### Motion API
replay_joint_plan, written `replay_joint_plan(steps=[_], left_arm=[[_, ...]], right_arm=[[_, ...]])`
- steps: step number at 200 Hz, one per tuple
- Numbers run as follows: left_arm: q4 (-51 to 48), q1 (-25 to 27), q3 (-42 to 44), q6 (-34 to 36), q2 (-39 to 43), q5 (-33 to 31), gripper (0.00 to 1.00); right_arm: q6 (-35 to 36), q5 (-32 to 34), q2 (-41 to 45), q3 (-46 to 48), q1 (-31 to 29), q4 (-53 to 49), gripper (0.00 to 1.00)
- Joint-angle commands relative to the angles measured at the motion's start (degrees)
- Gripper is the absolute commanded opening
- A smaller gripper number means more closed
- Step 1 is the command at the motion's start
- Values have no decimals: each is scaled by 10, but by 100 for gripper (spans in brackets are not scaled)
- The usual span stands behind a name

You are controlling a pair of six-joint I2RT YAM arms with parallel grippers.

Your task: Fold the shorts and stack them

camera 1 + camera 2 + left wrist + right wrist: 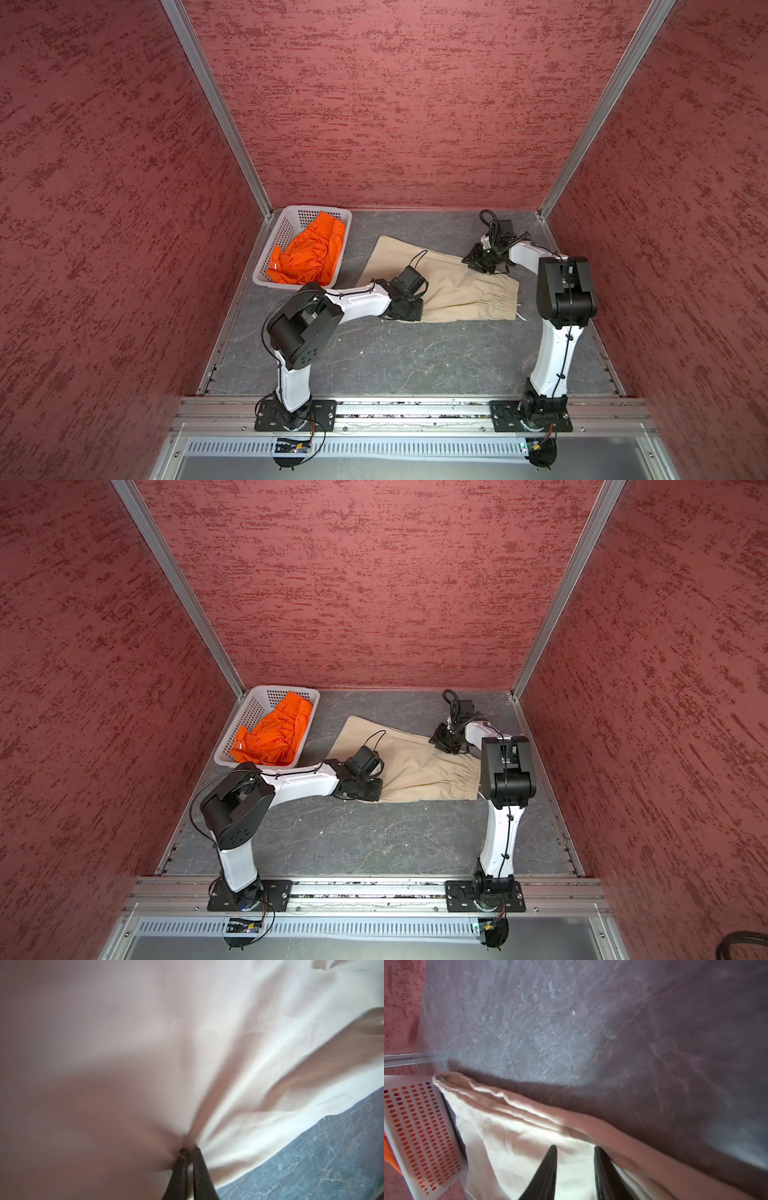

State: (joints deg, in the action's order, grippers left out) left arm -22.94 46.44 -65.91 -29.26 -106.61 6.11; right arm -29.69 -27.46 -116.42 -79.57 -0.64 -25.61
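Left claw [188, 1150] pinching beige shorts [457, 286], forearm low | right claw [575, 1147] parted over them, elbow high

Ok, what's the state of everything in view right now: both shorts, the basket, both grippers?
basket: upright, one garment inside.
orange shorts: crumpled in the basket, unfolded.
beige shorts: laid out flat beside the basket, waistband toward the right arm.
left gripper: fingers closed on the beige shorts.
right gripper: fingers open over the beige shorts, holding nothing.
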Motion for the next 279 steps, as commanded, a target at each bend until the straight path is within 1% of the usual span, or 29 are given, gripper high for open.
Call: replay_joint_plan(steps=[1, 19, 33, 49, 72, 95, 121, 165, 195, 224, 246, 262, 279], left_arm=[[-6, 4, -40, 1, 31, 17, 15], [33, 13, -60, 6, 26, 39, 14], [61, 22, -84, 13, 5, 57, 9], [75, 34, -124, 21, -40, 78, 5], [99, 52, -176, 28, -104, 111, 1], [102, 63, -224, 31, -161, 123, 0], [105, 67, -235, 30, -191, 143, 0], [120, 76, -161, 63, -168, 148, 0], [129, 81, -104, 69, -150, 143, 0], [144, 81, -61, 64, -125, 131, 0], [142, 78, -54, 63, -87, 123, 0], [139, 70, -54, 55, -49, 121, 7], [137, 54, -50, 42, -7, 118, 11]], right_arm=[[20, 14, 97, 19, 3, -10, 33], [38, 13, 138, 47, 3, -33, 30], [51, 17, 153, 64, 4, -51, 27], [62, 15, 156, 81, 6, -61, 23], [71, 7, 139, 93, 7, -64, 21], [76, 6, 107, 90, 7, -64, 20], [79, 12, 66, 81, 8, -59, 19], [67, 48, -3, 46, 10, -58, 19], [57, 53, -44, 27, 9, -48, 21], [37, 17, -25, 27, 5, -25, 24], [35, 18, 4, 29, -7, -34, 28], [36, 22, 33, 29, -7, -46, 35], [40, 31, 72, 20, -7, -63, 37]])
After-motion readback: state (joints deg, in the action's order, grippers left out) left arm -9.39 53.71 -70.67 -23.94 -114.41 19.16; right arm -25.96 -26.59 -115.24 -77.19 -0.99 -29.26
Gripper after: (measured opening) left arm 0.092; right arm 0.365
